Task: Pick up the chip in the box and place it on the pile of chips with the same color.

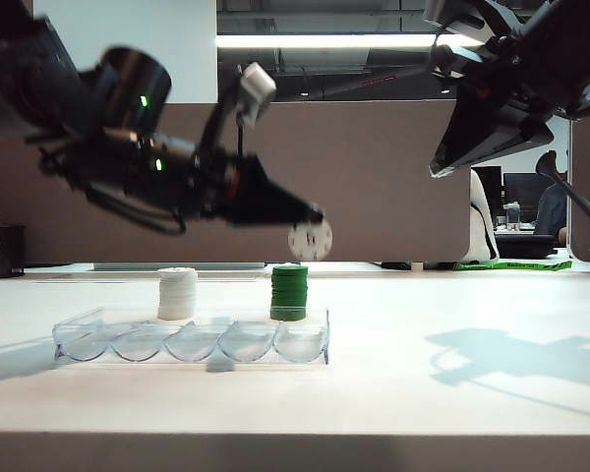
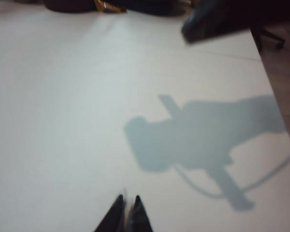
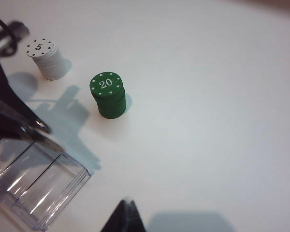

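White chip: in the exterior view I see the small round white chip (image 1: 310,239) pinched at the tips of the left gripper (image 1: 315,214), in the air above the green chip stack (image 1: 289,292).
Clear box: the long clear plastic tray (image 1: 192,341) sits on the white table (image 1: 452,413), in front of both stacks.
White pile: the short white chip stack (image 1: 177,293) stands left of the green one.
Left wrist: I see fingers (image 2: 117,212) pressed nearly together over bare table; chip hidden.
Right wrist: right gripper (image 3: 127,212) held high, fingers closed, empty.
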